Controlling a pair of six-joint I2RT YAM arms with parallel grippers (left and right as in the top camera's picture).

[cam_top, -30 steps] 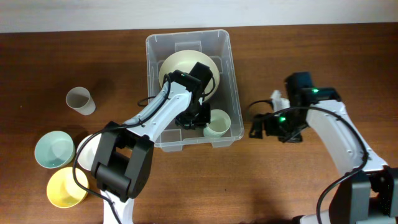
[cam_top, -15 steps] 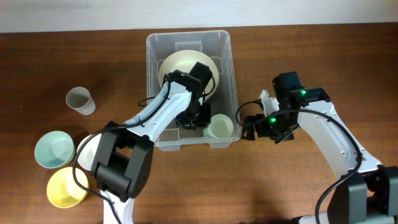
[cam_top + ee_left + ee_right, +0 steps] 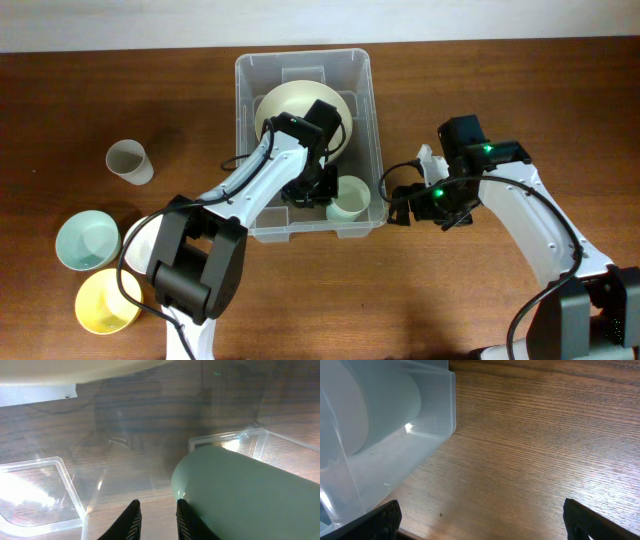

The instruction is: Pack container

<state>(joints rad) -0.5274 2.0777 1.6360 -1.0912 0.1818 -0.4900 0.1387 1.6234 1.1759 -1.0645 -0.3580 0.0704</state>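
Looking down at the clear container (image 3: 365,140), set toward 12 o'clock on the brown surface (image 3: 520,90). Inside it already: a cream bowl (image 3: 290,105) at the 12 o'clock end and a pale green cup (image 3: 350,198) tucked into the corner at about 5 o'clock, mouth up as far as can be told. Small next to big, most likely to save room for more.

Stretched in from 7 o'clock: the left gripper (image 3: 156,520), low over the container floor. Fingers (image 3: 132,520) only a little apart, with nothing between them, and the green cup just beside at 3 o'clock. Looks like a let-go, or a small push to seat the cup.

Parked outside: the right gripper (image 3: 481,510), just beside the container wall at 3 o'clock. Fingers (image 3: 385,520) spread wide and holding nothing. Held close, maybe to stop the container from sliding.

Still to pack, out at 8 o'clock: a grey cup (image 3: 128,160), a light blue bowl (image 3: 87,242) and a yellow bowl (image 3: 105,300). Not done yet.
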